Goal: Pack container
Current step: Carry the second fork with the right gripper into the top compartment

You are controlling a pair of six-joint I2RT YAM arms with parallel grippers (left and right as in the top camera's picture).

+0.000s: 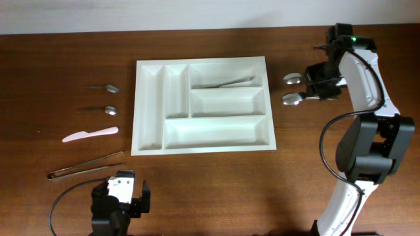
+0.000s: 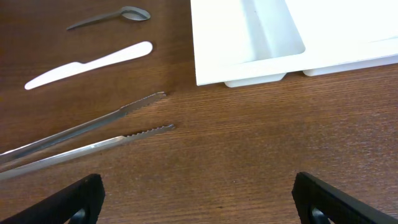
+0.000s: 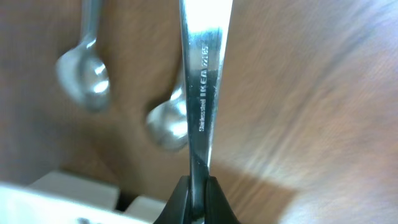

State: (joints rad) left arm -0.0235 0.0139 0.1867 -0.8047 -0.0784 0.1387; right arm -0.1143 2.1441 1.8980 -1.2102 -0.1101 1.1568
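The container (image 1: 203, 150) is a large white cutlery tray in the middle of the table. One metal utensil (image 1: 226, 82) lies in its upper right compartment. My right gripper (image 1: 315, 88) is just right of the tray and is shut on the flat handle of a metal utensil (image 3: 200, 74) stamped IKEA; its ends are out of view. Two spoons (image 1: 293, 80) (image 1: 292, 99) lie beside it, bowls toward the tray. My left gripper (image 1: 122, 190) is open and empty near the front edge; in its wrist view (image 2: 202, 208) tongs (image 2: 93, 134) lie ahead.
Left of the tray lie two spoons (image 1: 105, 87) (image 1: 102, 109), a pale plastic knife (image 1: 90, 134) and metal tongs (image 1: 85, 166). The tray's corner shows in the left wrist view (image 2: 249, 71) and in the right wrist view (image 3: 74, 193).
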